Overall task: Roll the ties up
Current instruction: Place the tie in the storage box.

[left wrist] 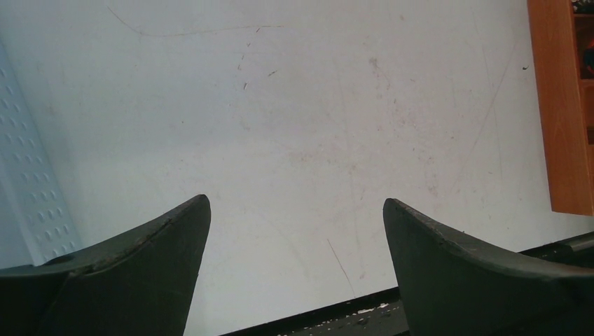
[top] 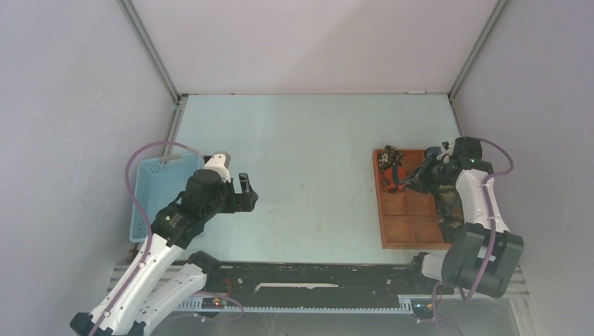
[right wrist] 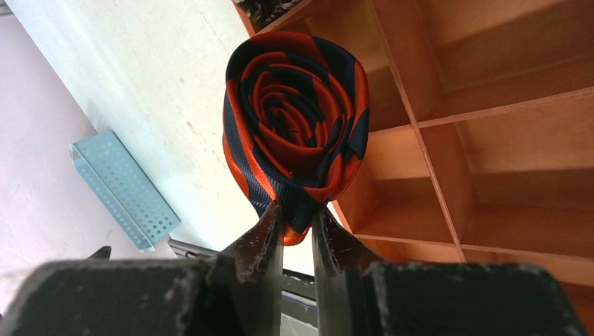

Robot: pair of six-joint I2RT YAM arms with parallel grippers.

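A red-orange and black striped tie [right wrist: 294, 126], wound into a tight roll, is pinched at its lower edge by my right gripper [right wrist: 298, 213], which is shut on it. From above, that roll [top: 394, 178] hangs over the left column of the brown compartmented tray [top: 413, 238]. A dark patterned rolled tie [top: 389, 157] sits in the tray's far left compartment. My left gripper [top: 245, 190] is open over bare table on the left side, with nothing between its fingers [left wrist: 168, 238].
A light blue perforated basket [top: 155, 192] stands at the table's left edge, behind my left arm. The tray's near compartments [right wrist: 518, 154] look bare. A black rail [top: 315, 276] runs along the table's near edge.
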